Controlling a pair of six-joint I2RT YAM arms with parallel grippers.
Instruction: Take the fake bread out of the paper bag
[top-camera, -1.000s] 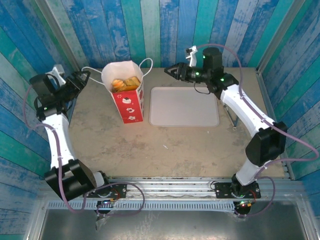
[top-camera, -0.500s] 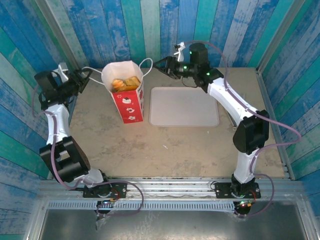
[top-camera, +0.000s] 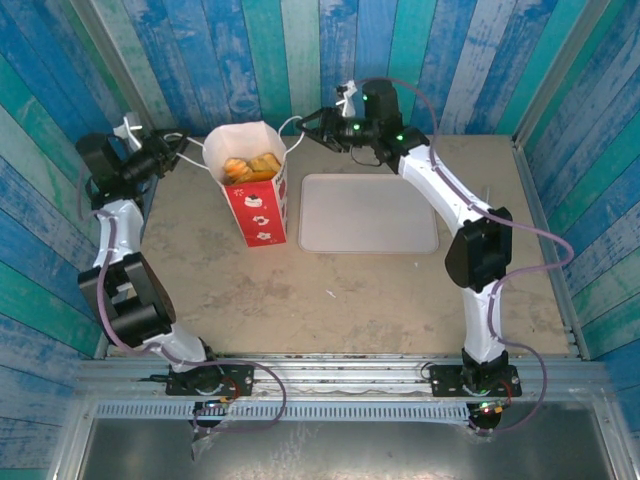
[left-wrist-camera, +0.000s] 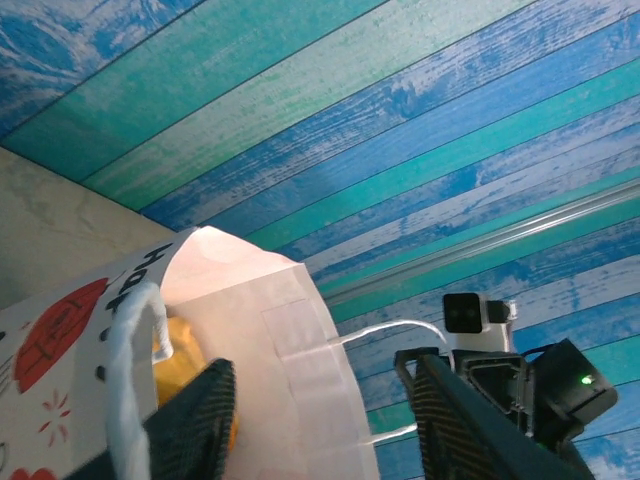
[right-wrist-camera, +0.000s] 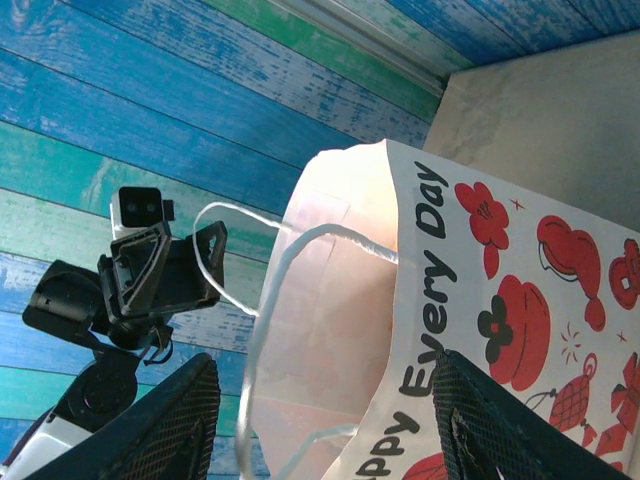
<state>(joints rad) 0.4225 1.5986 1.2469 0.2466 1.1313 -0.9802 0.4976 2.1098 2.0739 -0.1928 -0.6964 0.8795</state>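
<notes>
Top view: bag (top-camera: 258, 200) was stood upright on table (top-camera: 300, 290), just left of tray (top-camera: 368, 212), with its mouth open upward. Bread (top-camera: 250, 165) was seen inside the bag, near the top. Left gripper (top-camera: 172, 148) was placed just left of the mouth, at left handle (top-camera: 183, 137). Right gripper (top-camera: 310, 125) was placed just right of the mouth, at right handle (top-camera: 293, 123). Jaw gaps and cord contact could not be judged from here.

Left wrist view: left gripper (left-wrist-camera: 315, 365) was seen released, its fingers (left-wrist-camera: 190, 430) parted with a wide gap and nothing clamped. Left handle (left-wrist-camera: 135, 380) was seen close against the outer side of the lower-left finger; touching could not be told. The bag (left-wrist-camera: 290, 350) lay between and just beyond the fingers. Bread (left-wrist-camera: 180, 350) was seen inside it, partly hidden by that finger. Right handle (left-wrist-camera: 385, 330) was seen past the far rim. Right gripper (left-wrist-camera: 500, 375) was seen beyond the bag, facing it.

Right wrist view: right gripper (right-wrist-camera: 325, 360) was seen released too, its fingers (right-wrist-camera: 180, 420) well apart. Right handle (right-wrist-camera: 265, 330) was looped in the gap between them, not pinched. The bag (right-wrist-camera: 480, 300), red-printed and lettered, lay between and just beyond the fingers. Left gripper (right-wrist-camera: 160, 270) was seen at the far side, by left handle (right-wrist-camera: 212, 255), against the plank wall (right-wrist-camera: 150, 100).
</notes>
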